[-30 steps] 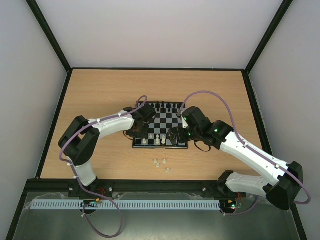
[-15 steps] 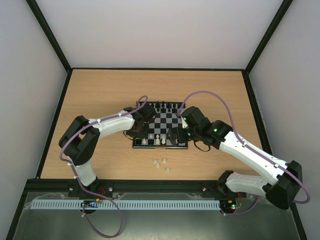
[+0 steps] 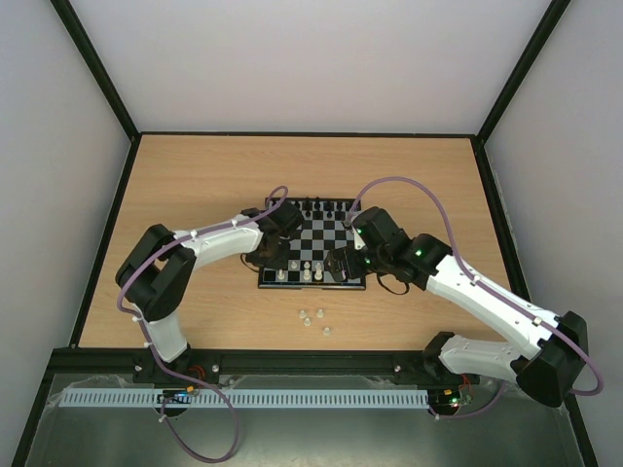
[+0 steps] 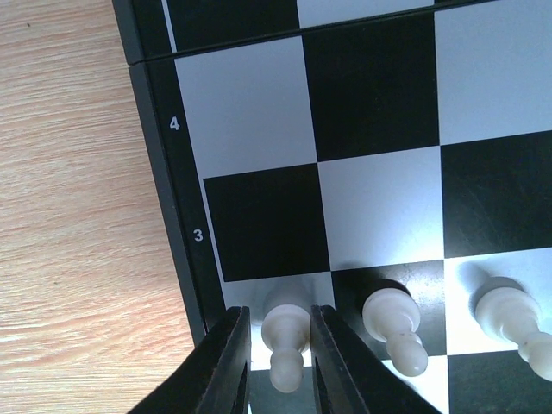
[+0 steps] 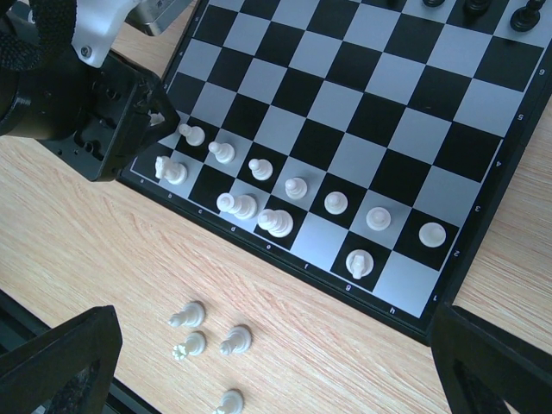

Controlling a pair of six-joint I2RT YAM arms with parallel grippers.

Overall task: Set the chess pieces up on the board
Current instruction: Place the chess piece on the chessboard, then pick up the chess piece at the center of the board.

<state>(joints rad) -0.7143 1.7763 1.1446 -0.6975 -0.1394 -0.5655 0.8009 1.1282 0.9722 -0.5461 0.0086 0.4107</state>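
The wooden table [image 3: 195, 185] carried the board [image 3: 328, 238] at its middle, with both arms reaching in over the board's near half. Black pieces [image 3: 321, 205] lined the far edge, and a row of white pawns [image 5: 296, 187] ran along the second row from the near edge, with a few bigger white pieces [image 5: 256, 214] behind them. Four loose white pieces [image 5: 207, 332] lay on the table just off the near edge.

The right pincer [image 5: 272, 341] hung over the near side of the board, spread wide and holding nothing. The left pincer [image 4: 280, 362] was down at the near-left corner. Its fingers [image 4: 226, 362] stood narrowly apart, one on each side of the end pawn [image 4: 287, 332], and seemed to pinch it at the base, though a sliver of pale square showed on one side.

That pawn stood upright on the pale square in the edge column, its long axis vertical and its foot apparently flat on the board. The fingers lay to its left and right along the row, so the coming move was likely a small release and a straight lift. Any sideways drift risked knocking the neighbouring pawn [image 4: 392, 321] just beside it. The loose pieces lay towards the arm bases from both pincers, about equally near each, but only the right was free.
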